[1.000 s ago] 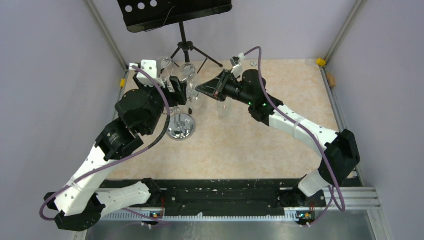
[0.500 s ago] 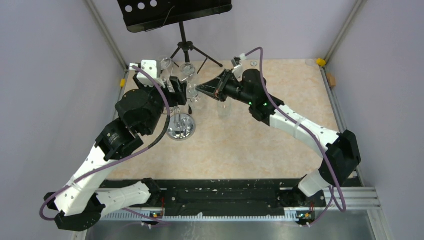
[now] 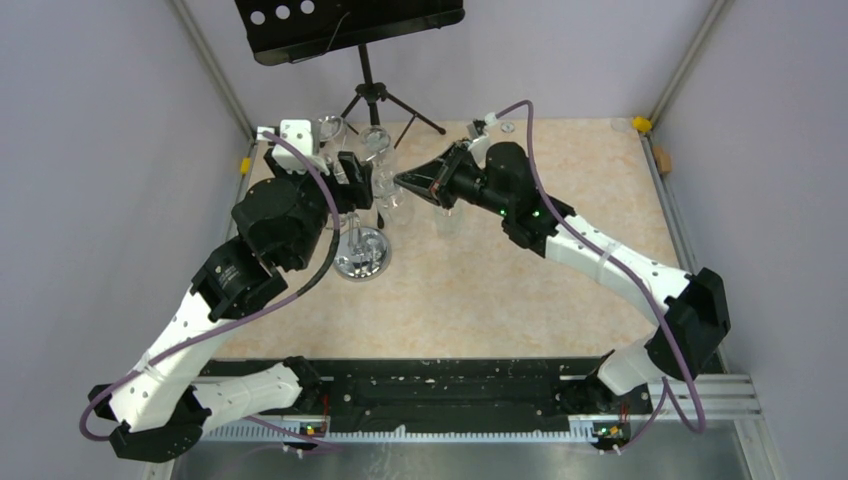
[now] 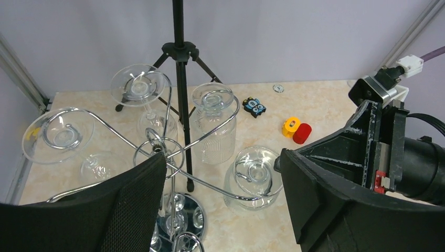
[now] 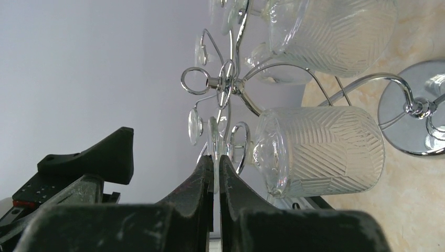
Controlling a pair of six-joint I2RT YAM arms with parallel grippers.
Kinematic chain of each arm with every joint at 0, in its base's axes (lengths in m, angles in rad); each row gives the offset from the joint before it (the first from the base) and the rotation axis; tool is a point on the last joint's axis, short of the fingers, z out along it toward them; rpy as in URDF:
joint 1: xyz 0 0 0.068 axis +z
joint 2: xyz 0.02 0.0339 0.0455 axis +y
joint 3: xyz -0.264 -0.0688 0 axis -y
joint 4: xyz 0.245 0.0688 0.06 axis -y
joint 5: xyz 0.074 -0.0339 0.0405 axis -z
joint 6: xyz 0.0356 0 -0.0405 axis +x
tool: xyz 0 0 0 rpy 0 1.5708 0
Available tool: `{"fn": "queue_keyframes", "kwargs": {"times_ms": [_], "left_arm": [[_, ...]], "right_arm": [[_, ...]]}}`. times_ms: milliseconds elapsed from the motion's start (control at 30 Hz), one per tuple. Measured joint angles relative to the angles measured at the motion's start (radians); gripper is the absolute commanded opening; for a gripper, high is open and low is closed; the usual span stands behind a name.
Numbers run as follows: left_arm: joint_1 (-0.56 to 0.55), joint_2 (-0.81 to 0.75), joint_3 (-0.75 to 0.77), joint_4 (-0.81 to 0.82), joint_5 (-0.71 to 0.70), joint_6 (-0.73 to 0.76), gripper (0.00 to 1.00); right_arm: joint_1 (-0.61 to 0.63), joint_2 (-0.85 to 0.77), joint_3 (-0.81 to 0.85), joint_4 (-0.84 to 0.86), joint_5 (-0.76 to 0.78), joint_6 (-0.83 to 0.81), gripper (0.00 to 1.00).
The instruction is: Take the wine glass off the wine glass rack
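Four glasses [image 4: 212, 100] hang foot-up in the loops of the rack [image 4: 157, 144], which stands toward the upper left of the table [image 3: 500, 290]. Its mirrored base sits near the left edge. The music stand [image 4: 179, 52] has its tripod legs just behind it.

The wine glass [image 5: 320, 152], ribbed, is still hooked in a loop on the rack's right side. The right gripper [image 5: 215, 160] comes in from the right with its fingers nearly together. It seems to pinch the thin rim of that glass's foot, though the foot shows edge-on only. The left gripper [image 3: 358, 185] hangs at the rack's top with its fingers apart; I cannot tell whether it touches the wire.

Near the far edge lie a black-and-blue piece [image 4: 254, 106], its markings too small to read, and a yellow piece [image 4: 290, 126] touching a red piece [image 4: 302, 133].

Bare tabletop fills the centre and right of the top view, between the right arm and the near edge.
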Motion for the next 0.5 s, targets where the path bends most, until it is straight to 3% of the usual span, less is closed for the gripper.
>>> {"fn": "queue_keyframes", "kwargs": {"times_ms": [500], "left_arm": [[0.085, 0.111, 0.072, -0.096, 0.040, -0.076, 0.84]], "right_arm": [[0.064, 0.008, 0.013, -0.010, 0.079, -0.010, 0.00]]}}
